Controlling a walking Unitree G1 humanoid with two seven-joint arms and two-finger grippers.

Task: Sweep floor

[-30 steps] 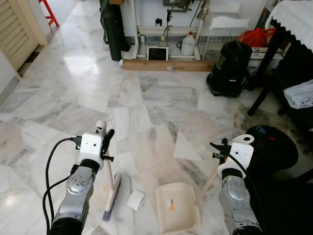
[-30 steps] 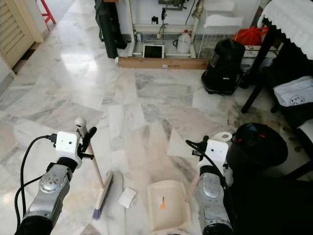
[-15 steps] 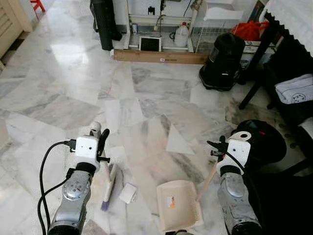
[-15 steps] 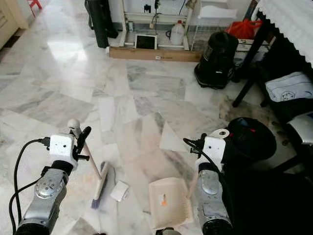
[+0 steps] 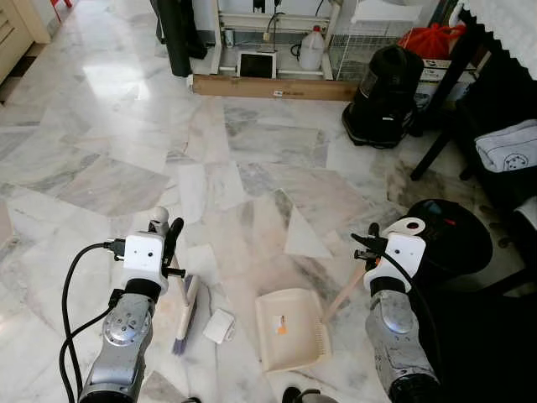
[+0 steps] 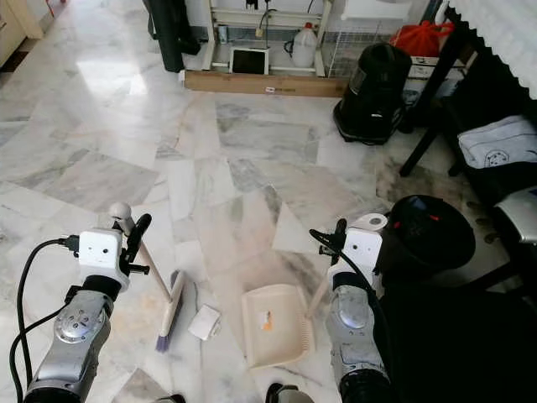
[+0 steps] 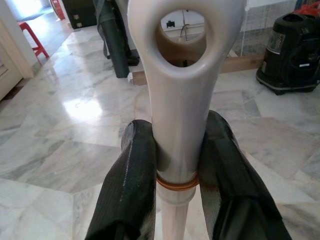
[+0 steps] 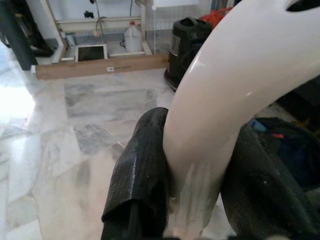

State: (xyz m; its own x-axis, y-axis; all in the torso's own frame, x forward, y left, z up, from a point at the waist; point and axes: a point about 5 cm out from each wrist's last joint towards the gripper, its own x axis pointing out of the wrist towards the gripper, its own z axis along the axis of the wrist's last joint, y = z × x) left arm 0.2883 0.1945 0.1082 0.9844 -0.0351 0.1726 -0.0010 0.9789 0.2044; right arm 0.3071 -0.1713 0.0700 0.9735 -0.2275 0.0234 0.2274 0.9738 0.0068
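Small white scrap of litter (image 5: 220, 325) lying flat on the marble floor (image 5: 126, 168), just beside the broom head (image 5: 185, 316) on one side and near the cream dustpan (image 5: 289, 327) on the other. Broom head down on the tile, bristles tipped purple, stick slanting up to the left gripper (image 7: 176, 165). Fingers (image 7: 131, 175) clamped either side of the broom handle (image 7: 180, 75) just below its hanging eye, an orange band right at the grip line. Over on the right, right gripper (image 8: 200, 170) pinched tight around the curved white dustpan handle (image 8: 240, 75), pan resting flat with its open mouth turned toward the scrap.

Step in hand, by the look of it: brushing that scrap across the short gap into the pan. Best done with bristles kept pressed to the tile and drawn in one low, steady stroke toward the pan mouth, no flick, since a light scrap like that could skip over the lip or slide past the side. Pan lip wants holding hard against the floor so nothing slips underneath. High grip near the top of the stick means little leverage at the head, so a slow pull seems wise.

Farther out: black vacuum cleaner (image 5: 391, 92) by the far wall, a long wooden plank (image 5: 273, 86) on the floor, a dark round bin (image 5: 453, 239) close to the right arm.
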